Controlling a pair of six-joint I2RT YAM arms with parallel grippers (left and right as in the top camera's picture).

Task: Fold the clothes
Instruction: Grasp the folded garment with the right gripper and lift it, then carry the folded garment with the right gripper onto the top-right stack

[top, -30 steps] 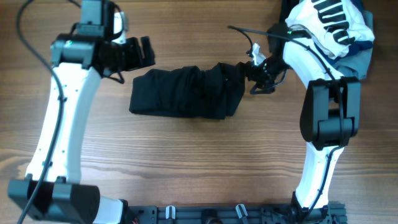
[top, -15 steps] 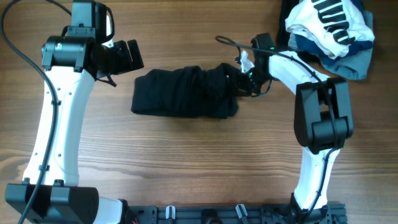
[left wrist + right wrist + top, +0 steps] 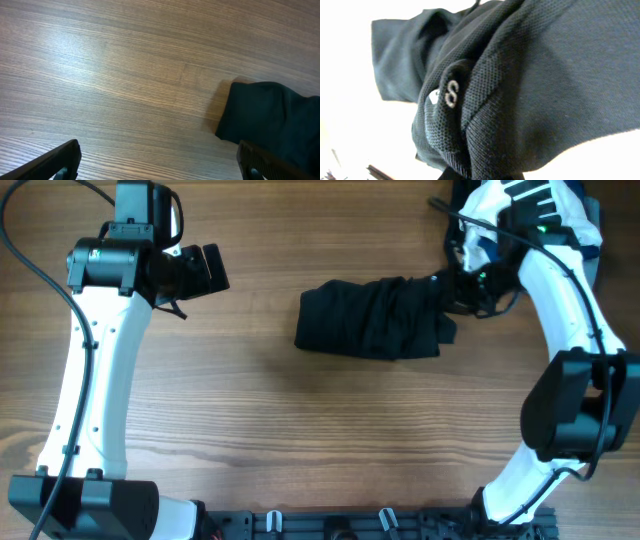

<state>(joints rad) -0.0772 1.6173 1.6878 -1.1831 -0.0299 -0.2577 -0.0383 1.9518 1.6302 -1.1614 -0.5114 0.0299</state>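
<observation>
Across the table [image 3: 250, 430] two arms reach from the near edge: the left arm [image 3: 95, 380] bends toward the far left corner, the right arm [image 3: 575, 300] toward the far right. One black bundle of clothes [image 3: 370, 330] lies bunched right of centre. One white striped garment [image 3: 572, 218] sits at the far right corner. The left gripper [image 3: 220, 270] hovers with jaws wide apart, holding nothing. The right gripper [image 3: 452, 280] is clamped on the clothes' right end.
</observation>
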